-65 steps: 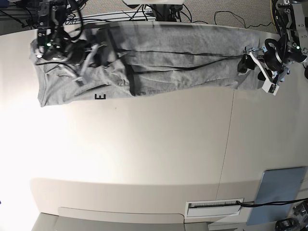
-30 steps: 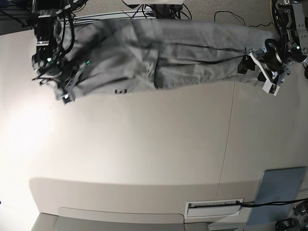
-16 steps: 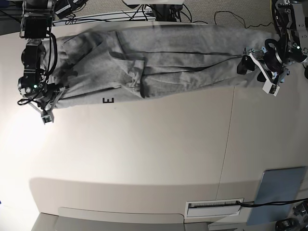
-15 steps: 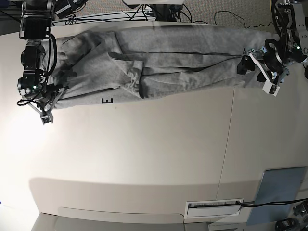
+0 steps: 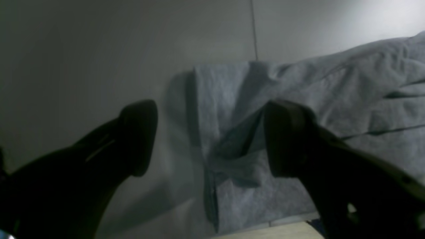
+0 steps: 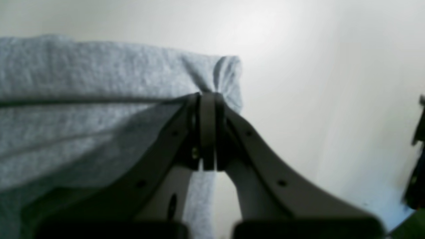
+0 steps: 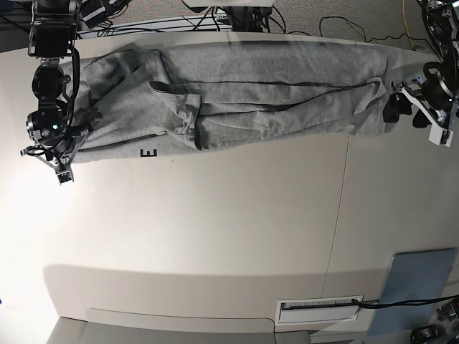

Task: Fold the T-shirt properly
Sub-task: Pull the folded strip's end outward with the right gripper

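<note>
T-shirt [image 7: 237, 104] single, right hand [image 6: 207, 99] pinching its corner, left hand [image 5: 209, 136] wide open

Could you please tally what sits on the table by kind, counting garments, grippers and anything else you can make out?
T-shirt: 1, grey, stretched along the far edge of the table.
Grippers: 2, the left gripper open beside one end, the right gripper shut on the other end.
Flat grey panel: 1, at the near corner.
Total: 4

Pale table [image 7: 215, 236] glares bright at its left; cables [image 7: 337, 29] trail on carpet beyond its far edge.
</note>
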`<state>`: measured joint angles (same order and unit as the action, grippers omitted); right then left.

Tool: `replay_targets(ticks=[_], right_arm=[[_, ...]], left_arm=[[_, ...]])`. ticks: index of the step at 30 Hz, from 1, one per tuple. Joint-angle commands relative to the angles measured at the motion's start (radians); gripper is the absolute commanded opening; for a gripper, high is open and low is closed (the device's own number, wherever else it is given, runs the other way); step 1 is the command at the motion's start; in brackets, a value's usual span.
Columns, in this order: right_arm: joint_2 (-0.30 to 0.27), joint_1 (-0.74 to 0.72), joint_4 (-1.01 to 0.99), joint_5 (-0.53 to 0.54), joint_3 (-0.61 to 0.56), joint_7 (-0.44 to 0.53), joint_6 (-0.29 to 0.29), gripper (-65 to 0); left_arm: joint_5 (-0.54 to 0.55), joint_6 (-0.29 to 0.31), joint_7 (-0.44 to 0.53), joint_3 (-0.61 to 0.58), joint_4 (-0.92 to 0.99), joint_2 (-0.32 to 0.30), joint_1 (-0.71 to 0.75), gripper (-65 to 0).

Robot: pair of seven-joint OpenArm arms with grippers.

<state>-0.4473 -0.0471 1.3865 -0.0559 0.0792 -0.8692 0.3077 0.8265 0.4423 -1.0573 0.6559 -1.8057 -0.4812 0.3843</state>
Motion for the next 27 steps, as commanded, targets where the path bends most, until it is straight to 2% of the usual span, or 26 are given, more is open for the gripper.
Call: replay_targets(ticks=[1,6,8,11,13,18,21,24,27], right_arm=[[-0.032,-0.017,0.012,-0.013,0.008,0.021,-0.019,-65.0],[-0.097,-0.017,0.012,-0.013,0.008,0.029,-0.059,-65.0],[-0.116,-0.017,0.012,-0.011,0.008,0.025,-0.059,-65.0],[-0.124,-0.017,0.012,-0.008,0.008,0.010,-0.059,-65.0],[-0.124,-0.017,0.012,0.004,0.008,0.006,-0.058,-65.0],[-0.124,-0.017,0.012,0.041,0.008,0.005,-0.058,-65.0],[-0.124,-0.017,0.012,0.040,0.008,0.001,-0.058,-65.0],[-0.124,-0.017,0.012,0.040,0.008,-0.003,-0.058,-65.0],[-0.124,-0.017,0.012,0.040,0.008,-0.016,-0.058,-65.0]], left_arm=[[0.037,0.003,0.008,0.007,0.002,-0.004,-0.002,-15.2],[0.073,0.006,-0.010,0.007,0.019,0.045,-0.002,-15.2],[0.071,0.034,-0.036,0.008,0.005,0.046,-0.002,-15.2],[0.058,0.034,-0.118,0.008,-0.035,0.047,-0.002,-15.2],[0.021,0.022,-0.137,0.008,-0.048,0.047,0.000,-15.2],[-0.098,-0.031,-0.051,0.008,-0.024,0.083,0.021,-15.2],[-0.139,-0.029,-0.022,0.008,0.020,0.100,0.023,-15.2],[-0.185,-0.026,0.047,0.008,0.076,0.098,0.022,-15.2],[-0.183,-0.018,0.072,0.008,0.137,0.098,0.017,-15.2]])
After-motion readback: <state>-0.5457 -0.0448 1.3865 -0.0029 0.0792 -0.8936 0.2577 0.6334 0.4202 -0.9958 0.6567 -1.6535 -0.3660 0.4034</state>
